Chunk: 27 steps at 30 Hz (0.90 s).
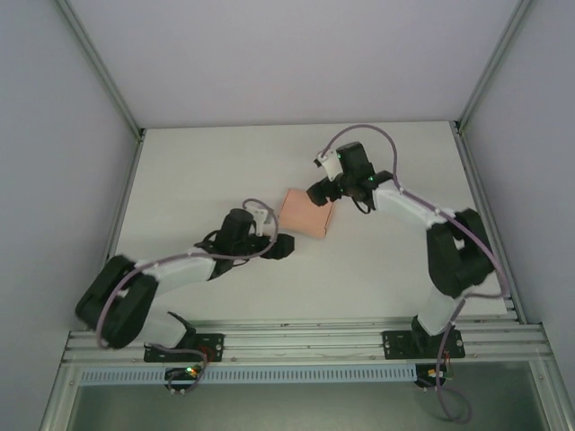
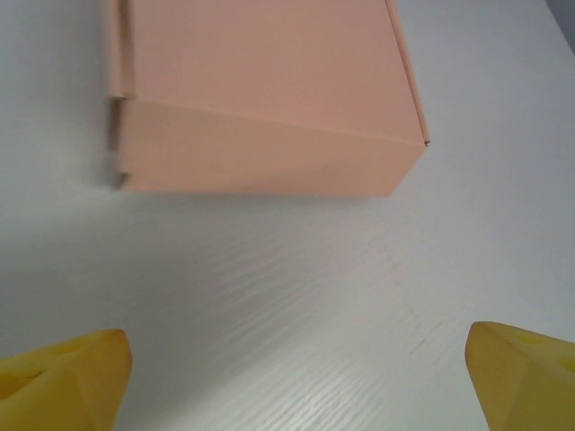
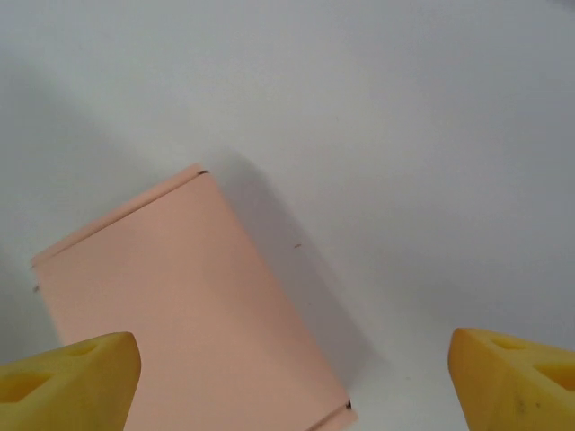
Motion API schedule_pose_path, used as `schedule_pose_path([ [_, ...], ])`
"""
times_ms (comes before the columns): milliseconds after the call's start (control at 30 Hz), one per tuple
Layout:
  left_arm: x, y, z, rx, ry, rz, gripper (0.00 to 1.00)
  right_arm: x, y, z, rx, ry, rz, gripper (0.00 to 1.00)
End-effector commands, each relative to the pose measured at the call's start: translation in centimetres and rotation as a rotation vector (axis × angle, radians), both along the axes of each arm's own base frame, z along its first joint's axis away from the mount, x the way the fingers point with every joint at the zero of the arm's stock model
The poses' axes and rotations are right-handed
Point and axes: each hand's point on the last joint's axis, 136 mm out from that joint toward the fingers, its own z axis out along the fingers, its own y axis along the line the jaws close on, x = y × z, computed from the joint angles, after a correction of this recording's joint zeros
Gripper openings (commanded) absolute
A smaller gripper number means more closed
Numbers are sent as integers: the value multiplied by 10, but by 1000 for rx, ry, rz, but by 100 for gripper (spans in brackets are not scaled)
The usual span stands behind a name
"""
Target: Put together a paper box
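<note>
- The pink paper box (image 1: pixel 305 213) lies folded up and closed on the white table (image 1: pixel 198 171), near the middle, between the two arms.
- The left tool (image 2: pixel 296 368) is open with its jaws spread wide. It points at the box's near side, just short of it, and grips nothing.
- The right tool (image 3: pixel 292 377) is also open. It is above the box's far right corner and is not clamped on it.

No legible txt/labels anywhere; paper box (image 2: pixel 269 162) blank.
</note>
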Motion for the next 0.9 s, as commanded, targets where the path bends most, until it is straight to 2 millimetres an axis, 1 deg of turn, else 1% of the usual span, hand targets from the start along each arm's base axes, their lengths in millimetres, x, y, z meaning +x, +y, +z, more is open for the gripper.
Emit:
schedule_pose_path([
  [0,24,-32,24,-106,-73,-42,95,-6,4,-38,135,256,-91,87],
  [100,32,-41,14,-101,-62,-48,95,3,2,-56,146,304,-114,87],
  [200,40,-49,8,-91,-55,-59,94,10,9,-71,145,325,-88,87],
  [267,46,-53,5,-86,-57,-63,94,11,14,-83,143,351,-55,85],
  [367,56,-55,-1,-83,-45,-56,93,7,22,-99,152,429,-16,77],
  [433,60,-57,-7,-82,-37,-54,93,0,30,-105,187,478,17,68],
  [533,69,-63,-11,-86,-32,-49,90,-10,38,-104,209,509,66,60],
  [600,74,-68,-13,-89,-29,-43,87,-18,42,-101,233,563,95,57],
  [667,80,-70,-16,-94,-34,-22,85,-31,49,-98,263,635,138,57],
  [800,92,-72,-14,-121,-77,30,82,-48,59,-93,323,715,190,57],
  [833,94,-74,-13,-132,-85,41,80,-52,62,-94,328,733,201,57],
  [867,96,-75,-13,-136,-86,57,76,-58,65,-96,317,748,214,57],
])
